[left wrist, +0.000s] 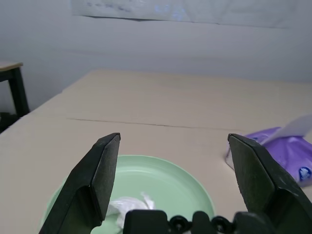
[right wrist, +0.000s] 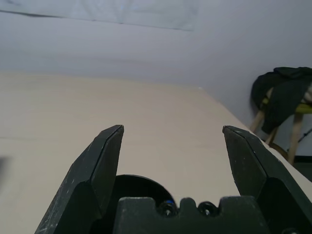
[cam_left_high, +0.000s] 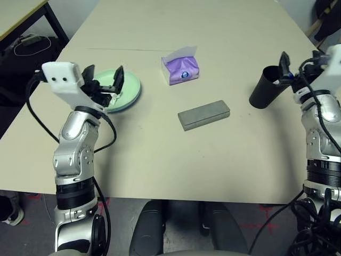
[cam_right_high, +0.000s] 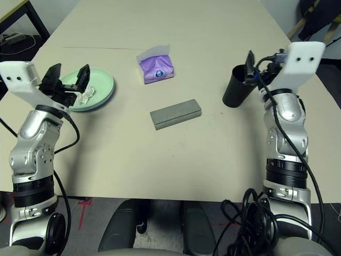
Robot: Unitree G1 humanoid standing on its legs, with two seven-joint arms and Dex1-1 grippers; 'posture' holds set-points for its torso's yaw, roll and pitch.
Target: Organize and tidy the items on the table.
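Bare table [cam_left_high: 160, 170] front edge, glasses case [cam_left_high: 204, 114] central

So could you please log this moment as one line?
left gripper open over mint plate | right gripper open above black cup | nothing held

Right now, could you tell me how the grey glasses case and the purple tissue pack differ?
The grey glasses case is a long, low, plain oblong, shut; the purple tissue pack is shorter, squatter and soft, with a white tissue sticking up from it. The case lies nearer the robot, the pack farther back. Both rest on the table, untouched.
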